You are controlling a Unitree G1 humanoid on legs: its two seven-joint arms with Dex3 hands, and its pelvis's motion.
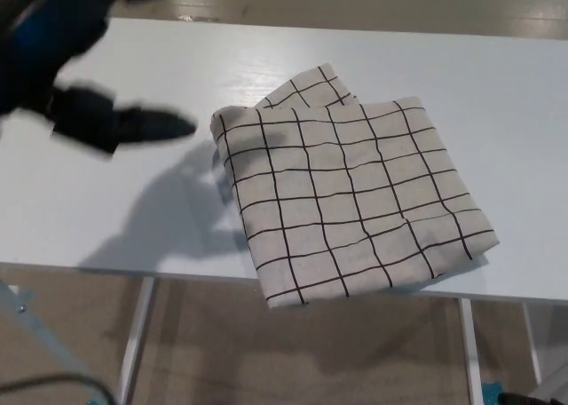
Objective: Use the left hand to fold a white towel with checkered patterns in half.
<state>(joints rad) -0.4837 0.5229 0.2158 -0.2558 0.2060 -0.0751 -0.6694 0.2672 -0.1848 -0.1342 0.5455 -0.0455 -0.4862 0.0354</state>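
Right of the left hand (pixel 115 123) (blurred), the folded towel (pixel 351 196).

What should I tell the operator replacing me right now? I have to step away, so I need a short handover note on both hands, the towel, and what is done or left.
Left hand: blurred, over the table to the left of the towel, holding nothing; open or shut can't be told.
Right hand: not in view.
Towel: white with black checks, lying folded on the table; a corner of the lower layer peeks out at the far edge, and the near corner hangs slightly over the table's front edge.
Done: the fold in half looks complete.
Left: likely nothing but tidying the uneven far corner, if wanted.
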